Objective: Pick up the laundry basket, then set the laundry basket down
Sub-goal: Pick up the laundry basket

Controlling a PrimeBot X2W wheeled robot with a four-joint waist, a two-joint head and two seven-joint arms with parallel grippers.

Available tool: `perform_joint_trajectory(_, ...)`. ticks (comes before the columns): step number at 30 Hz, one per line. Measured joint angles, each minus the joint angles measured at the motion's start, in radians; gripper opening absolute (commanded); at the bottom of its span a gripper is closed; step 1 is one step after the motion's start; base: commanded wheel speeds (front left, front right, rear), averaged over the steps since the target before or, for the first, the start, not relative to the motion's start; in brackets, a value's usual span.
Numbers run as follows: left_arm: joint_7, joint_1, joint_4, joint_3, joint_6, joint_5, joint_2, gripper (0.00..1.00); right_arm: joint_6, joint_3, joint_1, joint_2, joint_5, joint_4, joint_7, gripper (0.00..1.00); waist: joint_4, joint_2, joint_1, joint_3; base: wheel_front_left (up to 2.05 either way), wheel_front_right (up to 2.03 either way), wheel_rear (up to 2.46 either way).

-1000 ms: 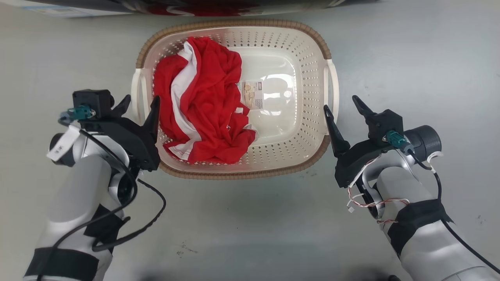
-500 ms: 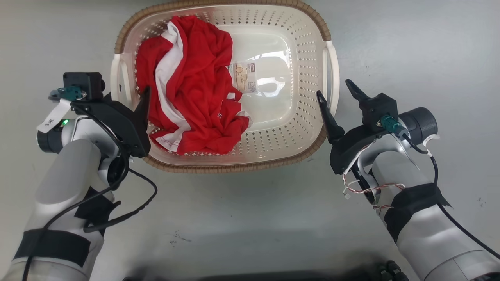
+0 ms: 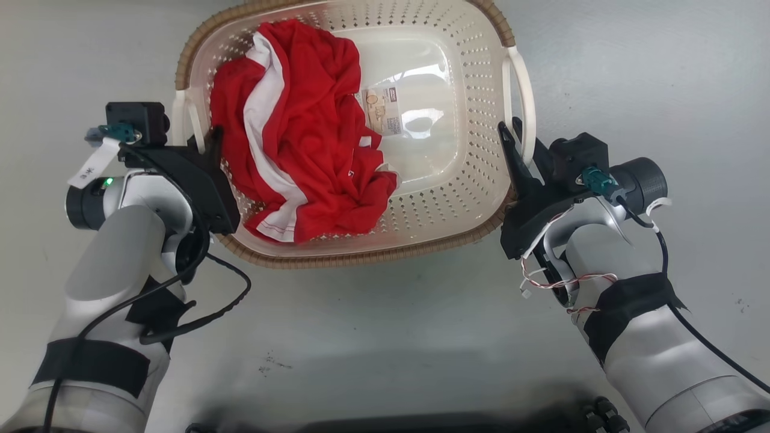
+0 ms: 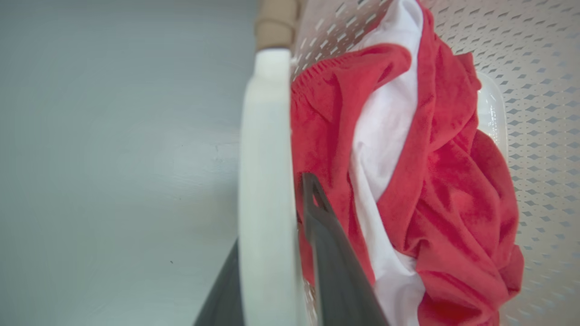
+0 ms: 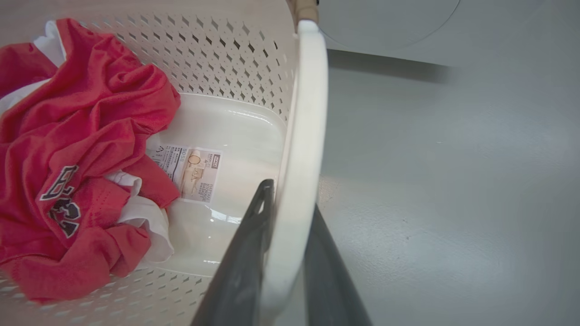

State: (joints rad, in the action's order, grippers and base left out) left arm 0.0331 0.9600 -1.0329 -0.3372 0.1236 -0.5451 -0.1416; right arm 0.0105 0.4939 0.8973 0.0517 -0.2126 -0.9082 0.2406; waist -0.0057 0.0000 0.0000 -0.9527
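The laundry basket (image 3: 361, 257) is cream perforated plastic with a brown woven rim, and it sits at the top centre of the head view. My left gripper (image 3: 203, 137) is shut on its white left handle (image 4: 265, 136), with a dark finger (image 4: 328, 253) pressed against each side. My right gripper (image 3: 514, 135) is shut on the white right handle (image 5: 308, 90), which runs up between its fingers (image 5: 244, 253). A crumpled red and white garment (image 3: 301, 132) fills the basket's left half. A small label (image 5: 192, 172) lies on the bare bottom.
Grey floor (image 3: 385, 337) surrounds the basket on all sides. A dark object (image 3: 361, 424) lies along the bottom edge of the head view. A pale flat panel (image 5: 389, 18) stands on the floor beyond the right handle.
Both grippers went from open beside the handles to shut on them. The basket now looks larger, turned slightly and higher in the head view, which has itself shifted.
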Motion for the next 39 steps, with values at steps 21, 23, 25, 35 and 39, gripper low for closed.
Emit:
perform_joint_trajectory(21, -0.039, -0.007, -0.134, -0.056, 0.0, 0.0, 0.058, 0.0, 0.035, 0.091, -0.011, 0.009, -0.066, -0.136, -0.068, 0.0, 0.001, 0.0001, 0.0, 0.133, 0.0, 0.0, 0.0)
perform_joint_trajectory(23, -0.033, -0.008, -0.148, -0.058, 0.0, -0.001, 0.061, 0.0, 0.039, 0.109, -0.016, 0.01, -0.078, -0.139, -0.091, 0.0, 0.0, 0.0, 0.0, 0.153, 0.0, 0.0, 0.0)
perform_joint_trajectory(25, -0.025, -0.013, -0.159, -0.063, 0.0, -0.002, 0.064, 0.0, 0.043, 0.126, -0.026, 0.012, -0.1, -0.14, -0.116, 0.0, 0.0, 0.0, 0.0, 0.173, 0.0, 0.0, 0.0)
perform_joint_trajectory(35, 0.018, -0.051, -0.205, -0.068, -0.001, -0.03, 0.083, 0.0, 0.062, 0.189, -0.052, 0.013, -0.154, -0.162, -0.226, 0.0, 0.0, 0.0, -0.0001, 0.278, 0.0, 0.0, 0.0)
perform_joint_trajectory(39, 0.036, -0.07, -0.215, -0.067, -0.001, -0.056, 0.086, 0.0, 0.07, 0.201, -0.06, 0.012, -0.178, -0.169, -0.262, 0.0, 0.001, 0.0, -0.0001, 0.321, 0.0, 0.0, 0.0)
